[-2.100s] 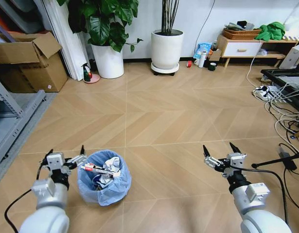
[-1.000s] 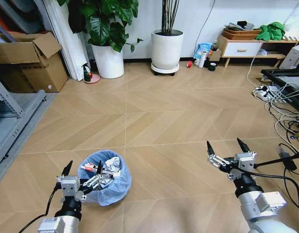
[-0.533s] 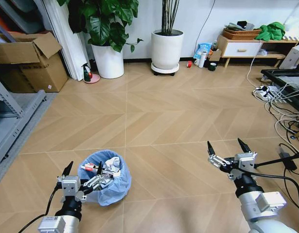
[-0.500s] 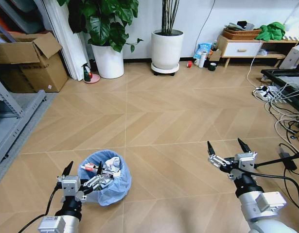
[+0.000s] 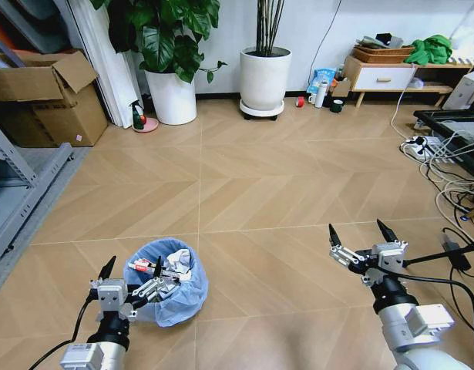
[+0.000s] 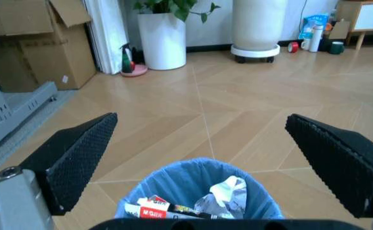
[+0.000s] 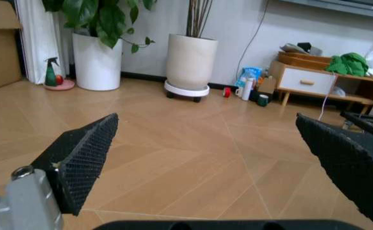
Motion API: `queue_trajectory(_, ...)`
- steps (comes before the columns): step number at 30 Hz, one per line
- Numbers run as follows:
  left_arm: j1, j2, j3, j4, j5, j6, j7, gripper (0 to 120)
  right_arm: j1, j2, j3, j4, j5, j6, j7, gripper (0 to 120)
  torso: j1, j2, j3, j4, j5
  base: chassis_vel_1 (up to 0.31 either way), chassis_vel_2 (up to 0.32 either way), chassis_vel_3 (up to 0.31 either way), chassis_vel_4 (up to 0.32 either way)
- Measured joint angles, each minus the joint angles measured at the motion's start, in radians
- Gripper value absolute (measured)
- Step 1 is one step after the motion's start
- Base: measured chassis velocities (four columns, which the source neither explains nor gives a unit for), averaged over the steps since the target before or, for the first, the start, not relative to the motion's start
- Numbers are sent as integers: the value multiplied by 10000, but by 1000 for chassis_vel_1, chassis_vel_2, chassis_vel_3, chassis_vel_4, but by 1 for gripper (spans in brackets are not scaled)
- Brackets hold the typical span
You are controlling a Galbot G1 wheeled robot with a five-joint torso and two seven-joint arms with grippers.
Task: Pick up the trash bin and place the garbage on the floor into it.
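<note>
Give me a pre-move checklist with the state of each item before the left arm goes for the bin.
1. Trash bin upright on the floor: ok.
2. Left tool open, spread wide enough: ok.
3. Left tool lined up with the bin, just short of it: ok.
4. Garbage inside the bin, below its rim: ok.
5. Right tool open and well clear of the bin: ok.
6. Litter left on the floor: cannot tell.

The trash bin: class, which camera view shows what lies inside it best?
The left wrist view: the trash bin sits close between the open left gripper fingers, its garbage plain. The head view shows it whole but smaller; the right wrist view faces bare floor.
</note>
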Motion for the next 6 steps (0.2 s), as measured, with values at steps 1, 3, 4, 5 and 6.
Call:
queue_trajectory(1,0,0,0,0,-2,0,-1,100,1,0,0,-1,1,0,0,100,0,0,0,0,0,0,0,0,0)
queue_trajectory(3,-1,0,0,2,-5,0,-3,100,0,-1,0,-2,1,0,0,100,0,0,0,0,0,0,0,0,0)
queue_trajectory(4,-1,0,0,2,-5,-1,-3,100,0,0,0,-2,2,0,0,100,0,0,0,0,0,0,0,0,0)
queue_trajectory(5,-1,0,0,2,-5,-1,-3,100,0,0,0,-2,2,0,0,100,0,0,0,0,0,0,0,0,0)
queue_trajectory(6,-1,0,0,3,-6,-1,-3,100,1,0,0,-3,3,0,0,100,0,0,0,0,0,0,0,0,0)
